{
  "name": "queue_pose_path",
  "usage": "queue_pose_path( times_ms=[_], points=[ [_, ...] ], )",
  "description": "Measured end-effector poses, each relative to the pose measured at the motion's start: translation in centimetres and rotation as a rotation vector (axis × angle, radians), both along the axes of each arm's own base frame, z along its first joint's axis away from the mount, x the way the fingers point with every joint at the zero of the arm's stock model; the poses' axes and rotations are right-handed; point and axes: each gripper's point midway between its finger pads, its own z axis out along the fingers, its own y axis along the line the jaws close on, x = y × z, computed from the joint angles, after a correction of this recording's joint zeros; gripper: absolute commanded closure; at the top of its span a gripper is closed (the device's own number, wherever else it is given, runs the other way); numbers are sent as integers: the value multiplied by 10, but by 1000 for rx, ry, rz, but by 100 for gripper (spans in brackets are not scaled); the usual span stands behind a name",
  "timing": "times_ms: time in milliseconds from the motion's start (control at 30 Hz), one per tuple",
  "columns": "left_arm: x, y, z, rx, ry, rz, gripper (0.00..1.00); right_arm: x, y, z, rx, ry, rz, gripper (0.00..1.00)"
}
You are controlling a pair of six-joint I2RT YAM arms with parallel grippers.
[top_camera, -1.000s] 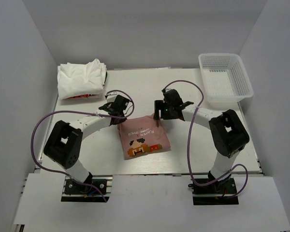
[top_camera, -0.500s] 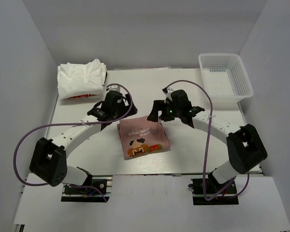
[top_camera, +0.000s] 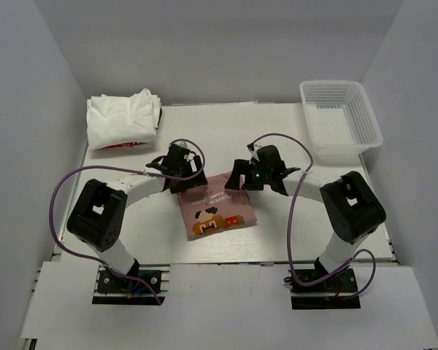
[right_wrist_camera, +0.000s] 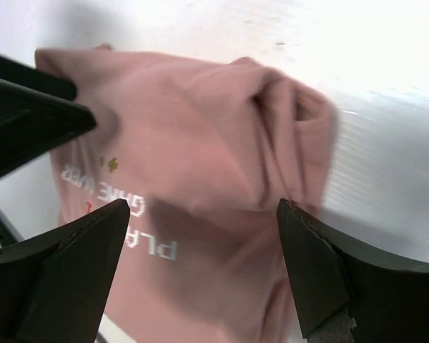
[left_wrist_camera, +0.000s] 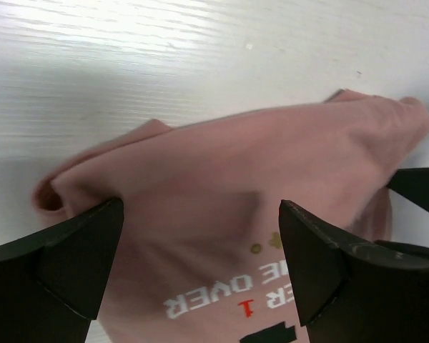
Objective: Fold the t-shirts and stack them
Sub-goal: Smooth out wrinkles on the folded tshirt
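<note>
Our left tool [left_wrist_camera: 200, 211] stands wide open and has hold of nothing. Its two dark fingers [left_wrist_camera: 71, 264] are spread to either side of the far edge of the pink t-shirt [top_camera: 217, 210], and the cloth lies slack in the gap between them. The shirt's left far corner bulges in a soft roll just outside the left finger.

Our right tool [right_wrist_camera: 204, 207] is spread just as wide and also grips nothing. The same pink cloth lies under and between its fingers [right_wrist_camera: 322, 279], with a bunched fold of fabric ahead of the gap. White lettering and part of the pixel print show below both tools, on the side towards the arm bases.

The two tools face each other across the shirt's far edge, close together, and each can be seen at the rim of the other's wrist view.

The shirt lies folded and print up on the tabletop [top_camera: 299, 219].

The white t-shirts [top_camera: 120, 120] sit in a pile well beyond the left tool and out to its left, with a strip of red print at the pile's near edge. The basket [top_camera: 350, 149] stands well beyond the right tool, out to its right.
</note>
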Motion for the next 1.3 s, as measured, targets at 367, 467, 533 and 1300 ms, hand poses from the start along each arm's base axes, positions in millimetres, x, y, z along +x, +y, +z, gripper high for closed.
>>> queue_pose_path(
  times_ms=[367,467,533,1300],
  points=[
    [6,35,34,71,-67,70,0,5,-14,41,24,-102,-42,10],
    [10,39,66,55,-147,93,0,7,-5,64,67,-152,-20,10],
    [10,41,77,47,-178,106,0,11,3,74,89,-177,-7,10],
    [12,43,-11,106,-17,174,0,87,69,0,136,0,-92,10]
  ],
)
